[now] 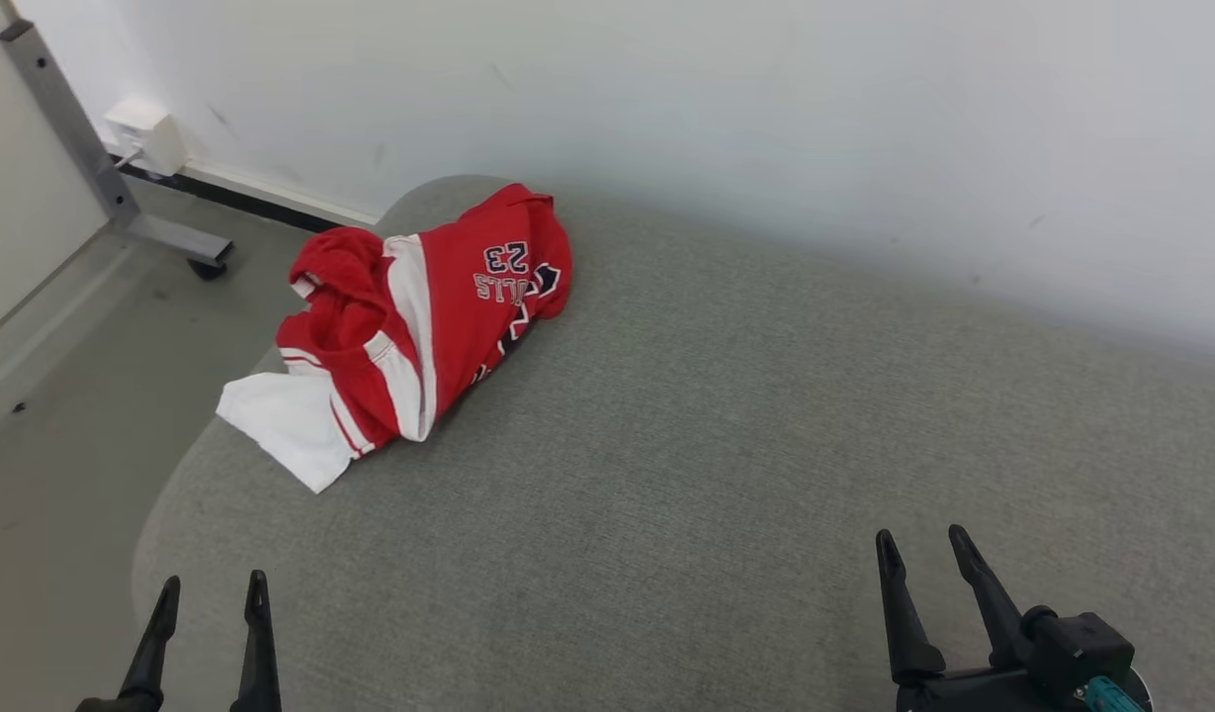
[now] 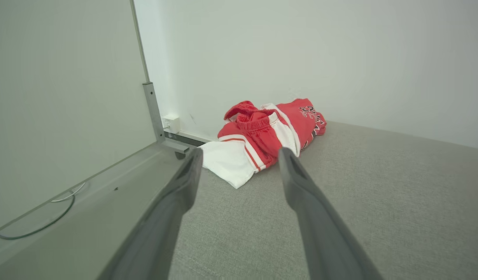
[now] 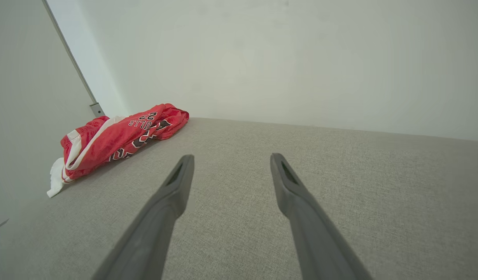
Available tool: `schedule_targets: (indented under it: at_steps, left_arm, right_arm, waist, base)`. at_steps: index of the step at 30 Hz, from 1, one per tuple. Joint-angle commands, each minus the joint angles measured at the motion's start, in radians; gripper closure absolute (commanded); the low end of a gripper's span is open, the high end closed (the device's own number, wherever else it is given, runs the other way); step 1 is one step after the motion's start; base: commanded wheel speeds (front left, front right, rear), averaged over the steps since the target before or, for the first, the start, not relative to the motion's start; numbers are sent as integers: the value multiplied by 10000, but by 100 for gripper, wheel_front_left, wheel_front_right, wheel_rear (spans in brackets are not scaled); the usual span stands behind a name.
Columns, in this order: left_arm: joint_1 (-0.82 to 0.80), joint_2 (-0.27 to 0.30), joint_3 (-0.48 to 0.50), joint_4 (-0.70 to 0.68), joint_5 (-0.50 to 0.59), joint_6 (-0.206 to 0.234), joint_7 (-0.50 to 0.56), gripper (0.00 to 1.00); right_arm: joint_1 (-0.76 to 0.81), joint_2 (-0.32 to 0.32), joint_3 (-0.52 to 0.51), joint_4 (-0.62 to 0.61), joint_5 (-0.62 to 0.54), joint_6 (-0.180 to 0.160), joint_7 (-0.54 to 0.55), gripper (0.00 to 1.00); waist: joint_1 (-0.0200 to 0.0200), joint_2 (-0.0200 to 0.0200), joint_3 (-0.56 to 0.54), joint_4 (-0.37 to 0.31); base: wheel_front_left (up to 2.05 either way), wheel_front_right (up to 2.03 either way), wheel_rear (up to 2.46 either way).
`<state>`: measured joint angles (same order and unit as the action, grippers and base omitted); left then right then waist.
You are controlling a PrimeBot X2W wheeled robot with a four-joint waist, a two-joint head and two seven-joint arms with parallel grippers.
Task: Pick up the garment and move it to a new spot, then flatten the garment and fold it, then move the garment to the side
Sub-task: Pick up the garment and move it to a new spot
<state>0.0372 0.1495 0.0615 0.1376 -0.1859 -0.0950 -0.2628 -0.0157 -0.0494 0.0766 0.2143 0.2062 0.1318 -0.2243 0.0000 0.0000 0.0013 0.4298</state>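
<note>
Garment (image 1: 419, 316) crumpled at cushion (image 1: 716, 445) far-left corner; left gripper (image 1: 215, 580), right gripper (image 1: 920, 534) well apart, jaws open, empty.

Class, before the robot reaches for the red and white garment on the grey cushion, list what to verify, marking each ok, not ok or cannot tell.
1. Left gripper open: ok.
2. Right gripper open: ok.
3. Garment apart from both grippers: ok.
4. Garment flat: not ok, bunched.
5. Bare grey cushion beside it for a new spot: ok.
6. White corner fully supported at the cushion's edge: cannot tell.
</note>
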Motion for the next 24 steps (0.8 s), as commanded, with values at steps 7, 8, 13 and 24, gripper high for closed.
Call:
schedule_targets:
  at_steps: [7, 8, 13, 24]
  left_arm:
    - [193, 39, 236, -118, -189, 196, -32, 0]
    - [193, 39, 236, -118, -189, 196, -32, 0]
    - [268, 1, 400, -281, -231, 327, -32, 0]
    - [-32, 43, 504, -129, -205, 415, -32, 0]
  right_arm:
    - [-192, -21, 197, 77, -36, -21, 46, 0]
    - [-192, -21, 197, 77, -36, -21, 46, 0]
    - [-376, -20, 348, 181, -54, -21, 52, 0]
    - [-294, -20, 215, 293, -77, -21, -46, 0]
  waist:
    - [0, 0, 179, 774]
    - [0, 0, 179, 774]
    - [0, 0, 251, 824]
    - [0, 0, 269, 752]
  base:
    - [0, 0, 0]
    - [0, 0, 0]
    - [0, 0, 0]
    - [0, 0, 0]
